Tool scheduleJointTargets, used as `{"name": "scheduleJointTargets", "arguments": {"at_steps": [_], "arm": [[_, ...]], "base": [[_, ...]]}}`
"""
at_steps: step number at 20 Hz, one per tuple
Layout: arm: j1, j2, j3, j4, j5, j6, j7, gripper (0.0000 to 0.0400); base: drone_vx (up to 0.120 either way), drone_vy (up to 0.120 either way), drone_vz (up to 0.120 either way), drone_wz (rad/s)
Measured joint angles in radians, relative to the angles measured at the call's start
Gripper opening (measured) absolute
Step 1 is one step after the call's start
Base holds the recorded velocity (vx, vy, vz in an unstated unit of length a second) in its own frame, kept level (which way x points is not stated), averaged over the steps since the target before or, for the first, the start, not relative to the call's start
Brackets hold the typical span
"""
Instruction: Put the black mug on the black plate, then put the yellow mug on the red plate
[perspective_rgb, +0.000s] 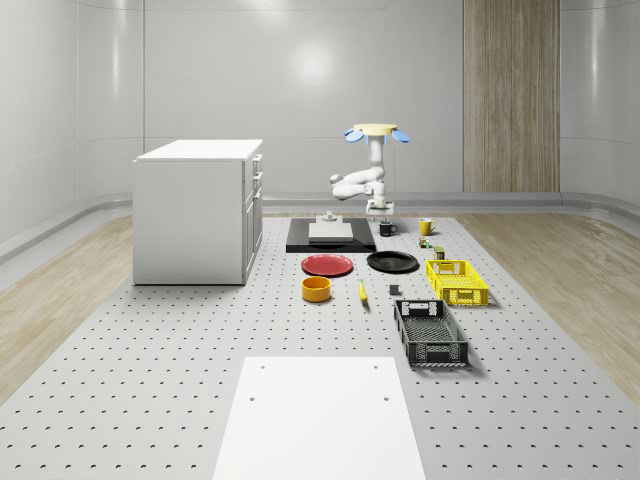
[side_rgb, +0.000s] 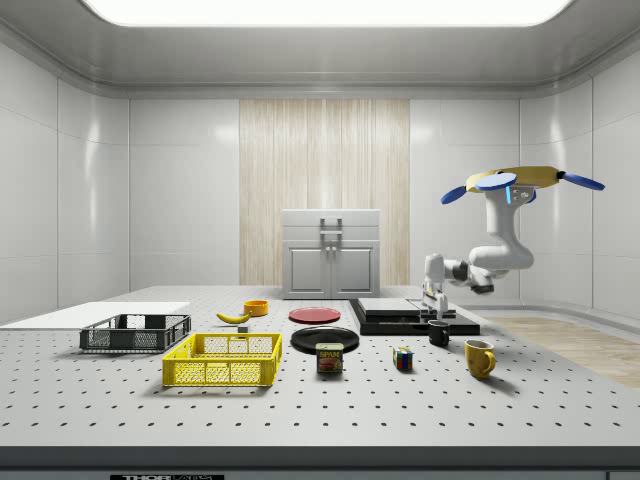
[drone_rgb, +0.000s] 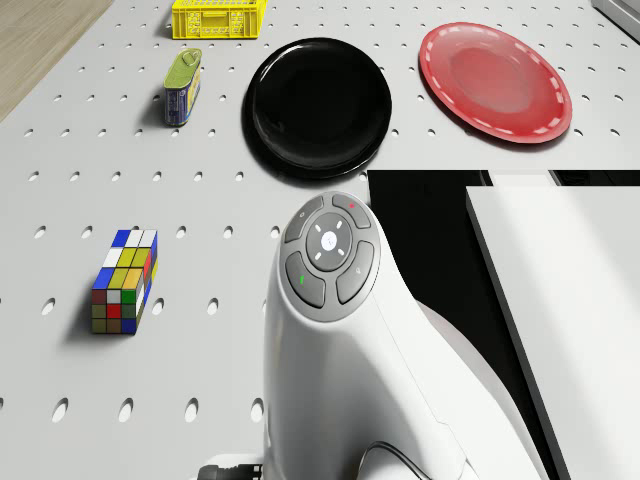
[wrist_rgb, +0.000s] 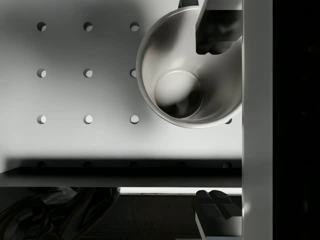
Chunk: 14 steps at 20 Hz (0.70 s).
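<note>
Setting: simulated robotics lab.
Surface: perforated optical bench (perspective_rgb: 150, 400) with a regular hole grid.
Surroundings: glossy white wall panels (side_rgb: 180, 190), wood-panel strip (side_rgb: 325, 190), overhead light panel (side_rgb: 320, 10).
Furniture: white cabinet (perspective_rgb: 195, 210) on the bench.

We saw the black mug (wrist_rgb: 192, 75) below the gripper (wrist_rgb: 216, 120), its rim partly hidden by one finger (wrist_rgb: 217, 27).

round black plate (perspective_rgb: 392, 262) on perforated grey table (perspective_rgb: 150, 360) | flat round red plate (perspective_rgb: 328, 265) just beside it, toward whole-scene view's left | small black mug (perspective_rgb: 387, 228) behind it | small yellow mug (perspective_rgb: 425, 226) behind it, toward right
</note>
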<state>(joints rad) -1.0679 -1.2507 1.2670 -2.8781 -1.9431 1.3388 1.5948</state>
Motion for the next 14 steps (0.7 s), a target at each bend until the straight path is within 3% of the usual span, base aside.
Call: {"name": "scheduleJointTargets", "arguments": {"at_steps": [14], "arm": [[-0.009,-0.063,-0.076,0.023,-0.059,0.089,-0.001,0.0400]], "base": [[0.000,0.000,0.000,0.000]]}}
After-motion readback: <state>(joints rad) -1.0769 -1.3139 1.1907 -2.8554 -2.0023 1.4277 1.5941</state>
